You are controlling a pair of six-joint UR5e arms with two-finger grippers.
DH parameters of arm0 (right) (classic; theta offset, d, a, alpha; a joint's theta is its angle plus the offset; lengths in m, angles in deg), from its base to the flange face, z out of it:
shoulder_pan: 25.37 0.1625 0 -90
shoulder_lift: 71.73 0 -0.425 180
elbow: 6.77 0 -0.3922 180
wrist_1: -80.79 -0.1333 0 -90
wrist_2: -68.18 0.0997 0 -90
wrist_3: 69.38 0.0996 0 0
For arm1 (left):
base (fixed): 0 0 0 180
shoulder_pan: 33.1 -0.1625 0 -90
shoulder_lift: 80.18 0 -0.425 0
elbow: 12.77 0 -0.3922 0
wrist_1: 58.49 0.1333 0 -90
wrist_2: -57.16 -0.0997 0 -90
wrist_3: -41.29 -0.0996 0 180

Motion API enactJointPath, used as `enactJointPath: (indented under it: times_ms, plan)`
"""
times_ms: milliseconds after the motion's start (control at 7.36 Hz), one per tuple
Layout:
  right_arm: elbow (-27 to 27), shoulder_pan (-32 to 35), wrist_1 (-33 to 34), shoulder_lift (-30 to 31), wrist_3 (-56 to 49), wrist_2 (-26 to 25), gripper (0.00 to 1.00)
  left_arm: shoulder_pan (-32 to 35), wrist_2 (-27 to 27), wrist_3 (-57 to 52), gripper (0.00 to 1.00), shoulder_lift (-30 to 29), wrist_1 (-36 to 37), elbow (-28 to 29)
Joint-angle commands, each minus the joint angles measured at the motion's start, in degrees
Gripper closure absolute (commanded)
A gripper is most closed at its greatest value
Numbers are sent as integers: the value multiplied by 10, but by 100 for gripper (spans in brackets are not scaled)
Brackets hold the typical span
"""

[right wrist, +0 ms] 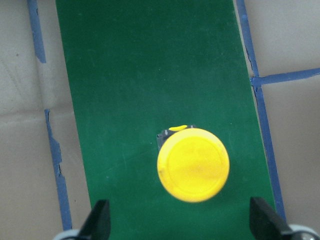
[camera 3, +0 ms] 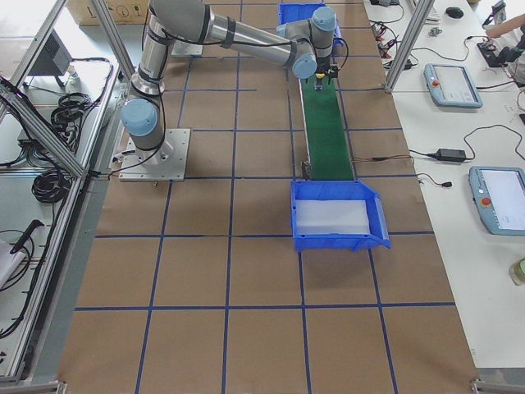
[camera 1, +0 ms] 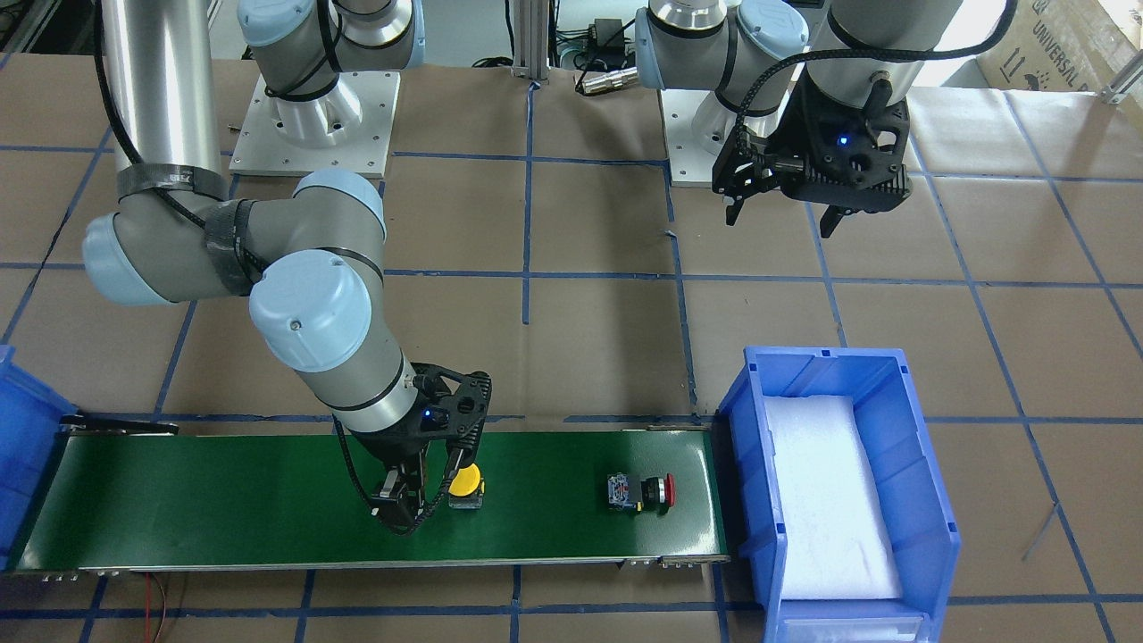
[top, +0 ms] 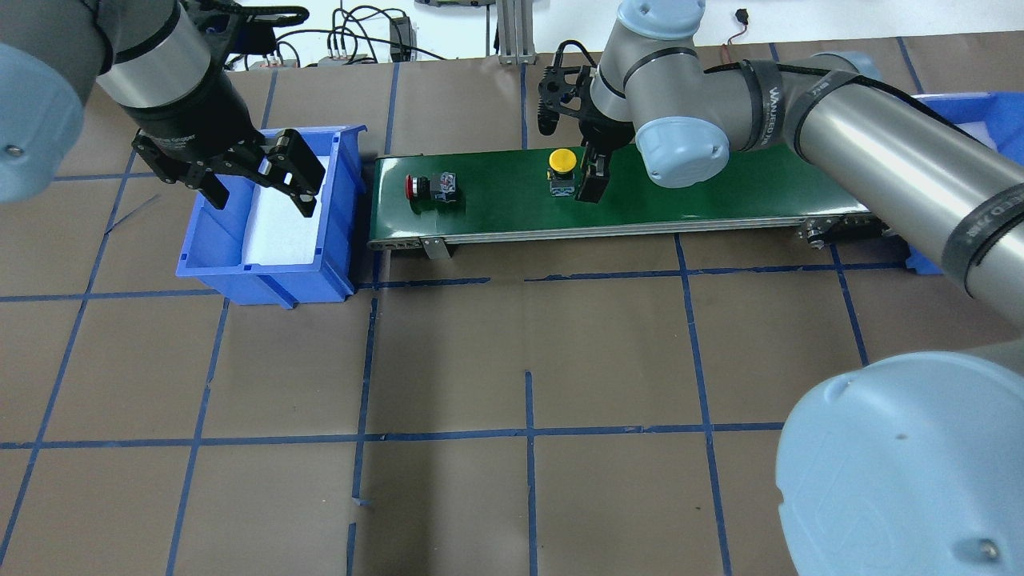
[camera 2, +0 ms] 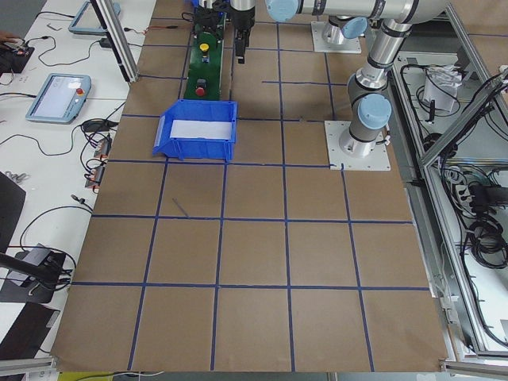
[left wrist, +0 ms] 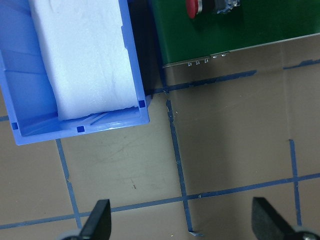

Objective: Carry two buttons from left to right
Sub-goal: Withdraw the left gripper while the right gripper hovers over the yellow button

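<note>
looking from the front: the yellow button [camera 1: 464,482] stands cap up about the middle of the green belt [camera 1: 223,500], and the red button [camera 1: 641,491] lies on its side nearer the blue bin [camera 1: 929,464]; the right hand [camera 1: 420,496] is low over the belt, pointing down at the yellow one, with its elbow folded above; the left hand [camera 1: 784,214] hangs high over the bare desk [camera 1: 589,268], jaws apart and holding nothing
overhead: the left hand [top: 260,188] hovers over the bare desk beside the blue bin, which is lined with white foam [top: 280,232]; a second blue bin [top: 976,112] sits at the robot's right end of the belt
left end of the desk: both buttons show only as small dots on the belt, and the hands are too small to judge
right end of the desk: the right arm reaches far out along the belt; nothing finer can be read
left wrist: its fingers [left wrist: 100,222] are spread wide over the desk, with the blue bin on the left and the red cap [left wrist: 200,6] at the top edge
right wrist: the yellow cap [right wrist: 193,164] sits just ahead of the spread fingers [right wrist: 100,222], roughly centred, not touched, so this hand is empty
handling: both look like stiff, light plastic-and-metal parts that tolerate a firm pinch; the smooth round caps would likely slip, so the blocky body under the cap is the better hold, which means going down past the wider yellow cap; the red one may rock on its mushroom head
</note>
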Motion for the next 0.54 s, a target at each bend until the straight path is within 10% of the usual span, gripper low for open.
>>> enactJointPath:
  times_ms: [0,407]
  plan:
    - [-5,1,9,-9,-5,-2,3,0,1,-1,0,0,2,-4]
    - [0,-44,-75,51,6,-4,1,0,2,-1,0,0,2,-5]
